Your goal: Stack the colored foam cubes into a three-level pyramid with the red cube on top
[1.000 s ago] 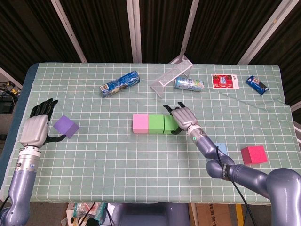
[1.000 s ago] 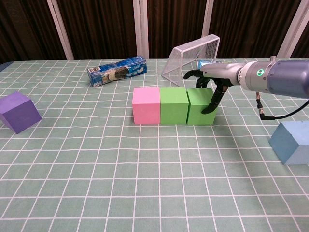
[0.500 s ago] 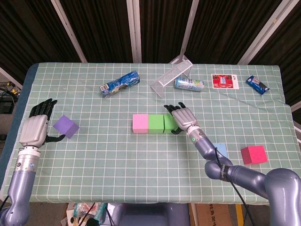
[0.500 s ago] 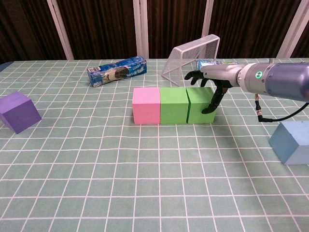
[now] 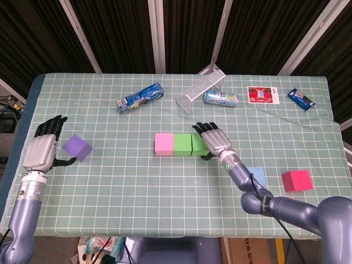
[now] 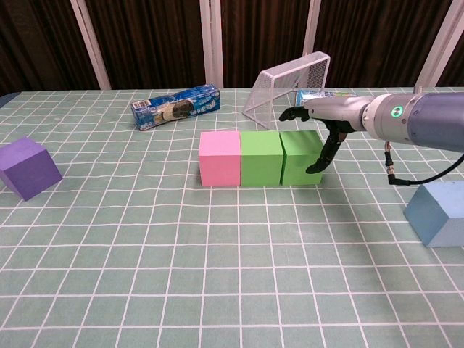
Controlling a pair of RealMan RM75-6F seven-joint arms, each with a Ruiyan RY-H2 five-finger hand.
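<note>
Three cubes stand in a row mid-table: a pink cube [image 5: 164,144] [image 6: 219,158], a green cube [image 5: 182,144] [image 6: 261,158] and a second green cube [image 5: 198,143] [image 6: 299,156]. My right hand [image 5: 214,141] [image 6: 323,123] hovers at the right end of the row with its fingers spread and its thumb hanging just beside the second green cube, holding nothing. A blue cube [image 5: 256,176] [image 6: 435,212] and a red cube [image 5: 297,180] lie to the right. At far left, my left hand [image 5: 41,149] is open beside the purple cube [image 5: 77,148] [image 6: 29,168].
Along the back lie a blue cookie packet [image 5: 140,97] [image 6: 176,105], a tipped wire basket [image 5: 201,88] [image 6: 290,87], a blue-green can [image 5: 221,98], a red card [image 5: 263,94] and a small blue packet [image 5: 301,98]. The green checked table [image 5: 137,187] ends close to the purple and red cubes.
My right hand has drawn back slightly to the right, its thumb coming off the second green cube's side. That cube still sits at the end of the row. The left hand has not moved.
</note>
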